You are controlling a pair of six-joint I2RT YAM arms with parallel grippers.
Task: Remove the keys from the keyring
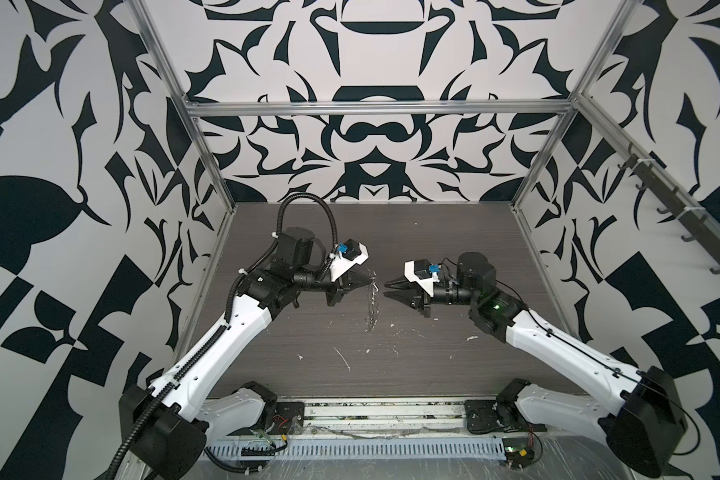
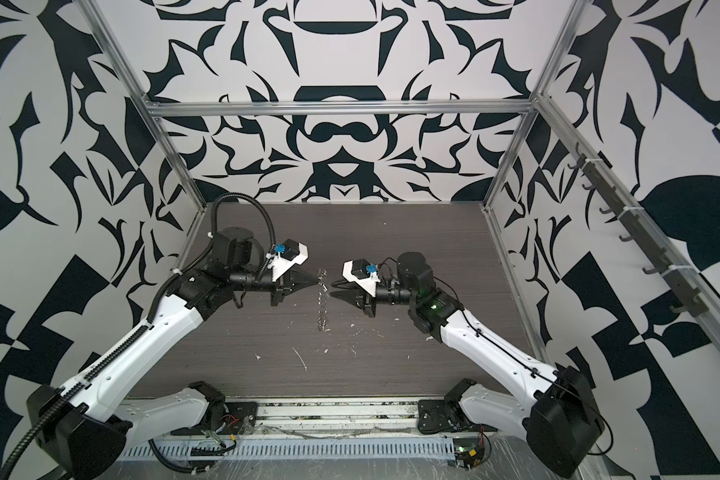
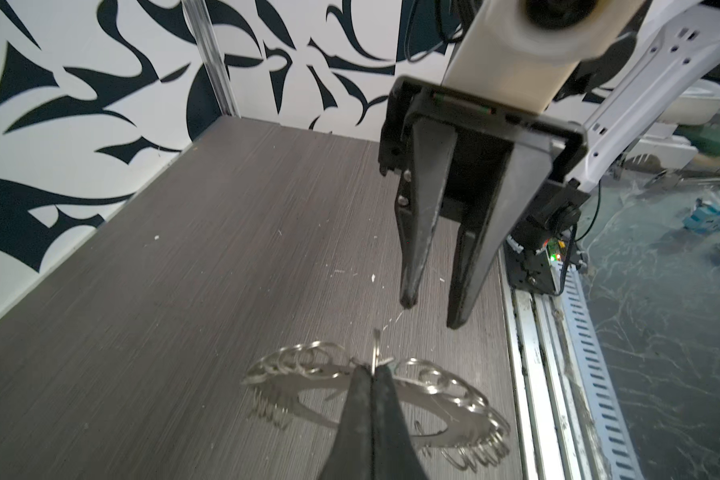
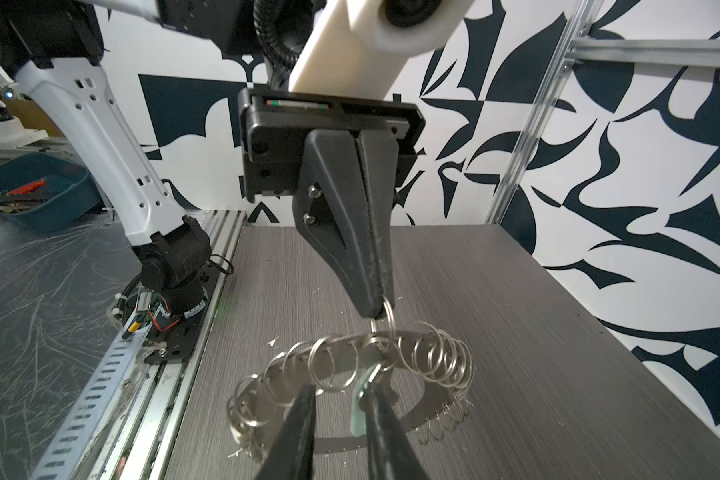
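- The left gripper (image 1: 364, 283) has its jaws pressed fully together. They are clamped on the keyring (image 1: 371, 301) by one split ring (image 4: 385, 309) at its rim, pinched at the very tips.
- The keyring hangs below those closed tips and is seen edge-on in both top views. Its lower end reaches down toward the table (image 1: 433, 353); whether it touches cannot be told.
- From the left wrist, the grey disc (image 3: 441, 409) spreads to either side of the closed tips, fringed all round with small rings.
- The right gripper (image 1: 386, 289) faces the left one tip to tip, with the keyring between the two.
- Its jaws stand partly open with a clear gap between them, and they grip nothing.
- From the left wrist, the right gripper's tips (image 3: 431, 311) sit just beyond the pinched ring, apart from the metal.
- The key (image 4: 357, 401) shows only from the right wrist (mostly its pale tag). It still hangs from the keyring's rim near the pinched ring.
- The tag hangs just beyond the right jaws' tips.
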